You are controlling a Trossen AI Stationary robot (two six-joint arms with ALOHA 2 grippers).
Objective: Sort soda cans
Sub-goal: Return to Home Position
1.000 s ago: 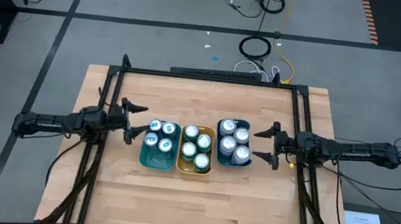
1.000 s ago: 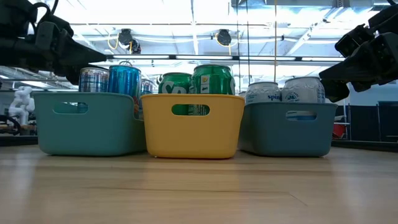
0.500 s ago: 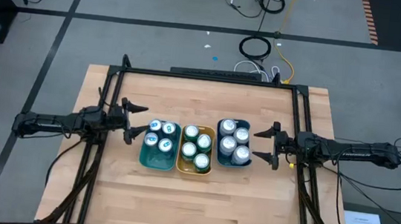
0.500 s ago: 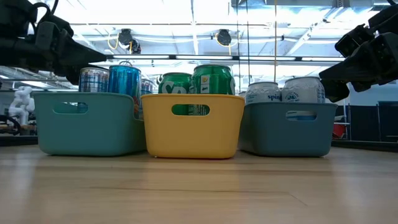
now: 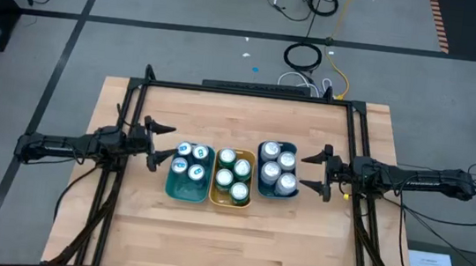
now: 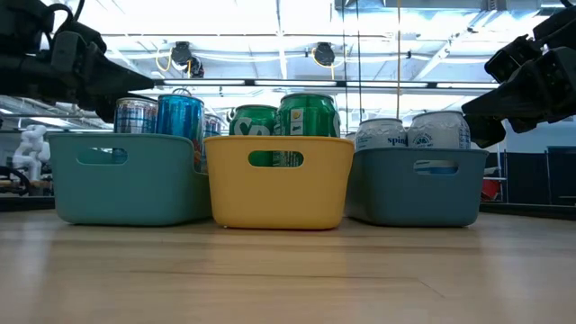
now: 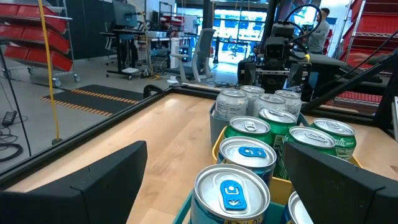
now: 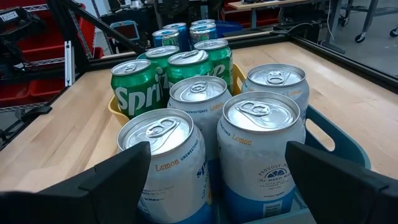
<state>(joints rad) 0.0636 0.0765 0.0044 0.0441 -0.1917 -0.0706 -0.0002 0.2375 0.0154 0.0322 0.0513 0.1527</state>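
The left hand point(image 5: 166, 141) and right hand point(image 5: 308, 171) hang spread and empty. Between them on the wooden desk point(image 5: 227, 238), shiny-topped metal soda cans point(image 5: 241, 168) fill the teal plastic tray point(image 5: 185, 194) beside the left hand, the yellow tray point(image 5: 229, 205), and the dark blue tray point(image 5: 272, 194) beside the right hand.

We see overhead lights point(image 6: 225, 13) glaring white across the room's ceiling; the soda cans point(image 8: 260, 124) catch soft highlights on their tops, the bench point(image 5: 236, 239) evenly lit.
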